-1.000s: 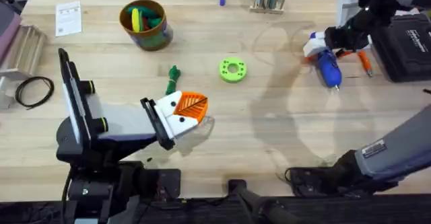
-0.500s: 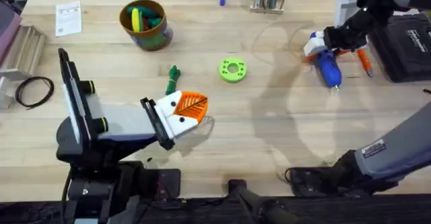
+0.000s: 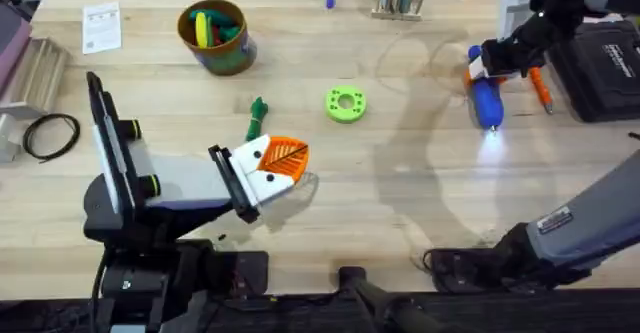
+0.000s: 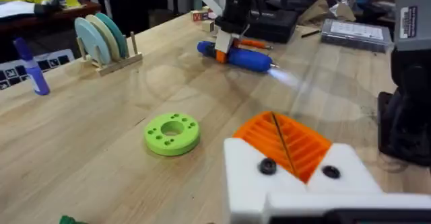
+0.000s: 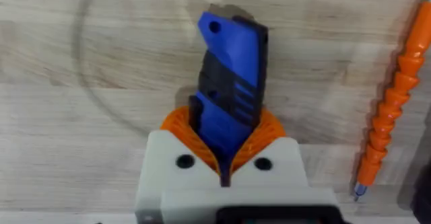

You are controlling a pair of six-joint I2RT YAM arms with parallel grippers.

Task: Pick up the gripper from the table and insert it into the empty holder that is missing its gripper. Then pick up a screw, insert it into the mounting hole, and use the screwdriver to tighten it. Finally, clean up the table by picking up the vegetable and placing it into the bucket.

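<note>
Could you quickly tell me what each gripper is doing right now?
Left gripper: shut, holding nothing.
Right gripper: shut on the blue screwdriver.

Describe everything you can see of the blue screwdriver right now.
The screwdriver is thick, bright blue plastic with a darker ribbed panel on its side. It lies on the table at the far right, beside a thin orange tool. The right gripper is shut on its body, orange pads either side. A light glows on the wood near its tip.

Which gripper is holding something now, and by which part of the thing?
The right gripper holds the blue screwdriver, its orange pads clamped on the body. The left gripper holds nothing.
</note>
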